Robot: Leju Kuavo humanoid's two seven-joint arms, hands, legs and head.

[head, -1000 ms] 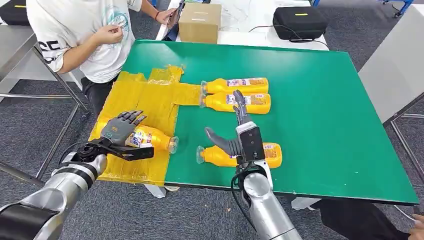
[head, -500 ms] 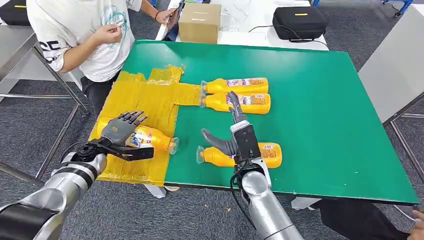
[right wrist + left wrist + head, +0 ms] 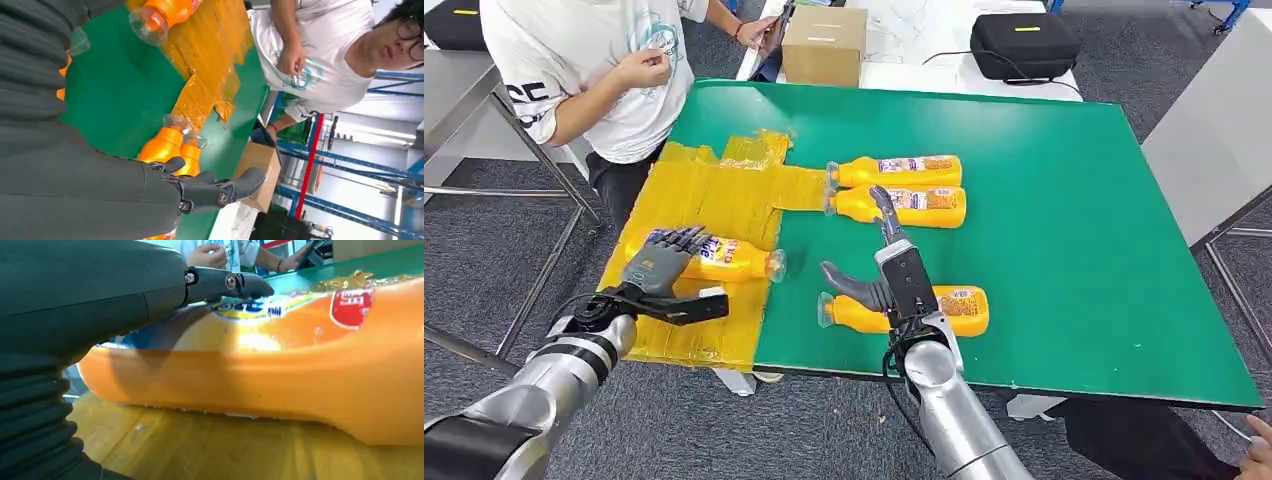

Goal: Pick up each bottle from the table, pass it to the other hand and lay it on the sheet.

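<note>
Green matte surface (image 3: 1064, 220), grey carpet floor (image 3: 484, 260) around it. Crinkled yellow sheet (image 3: 714, 200) at left holds one glossy orange bottle (image 3: 729, 259); left hand (image 3: 659, 265) released, fingers resting on it. Right hand (image 3: 886, 262) spread, holding nothing, over near bottle (image 3: 954, 308).

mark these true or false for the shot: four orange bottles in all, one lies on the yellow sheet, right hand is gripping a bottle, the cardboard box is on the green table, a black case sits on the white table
Four orange plastic bottles: true.
One lies on the crinkled yellow plastic sheet: true, the sheet bottle, beside the left hand.
Right hand grips a bottle: false, it hovers open above the nearest table bottle.
Brown cardboard box on the green table: false, it stands on the white table beyond.
Black case on the white table: true.
</note>
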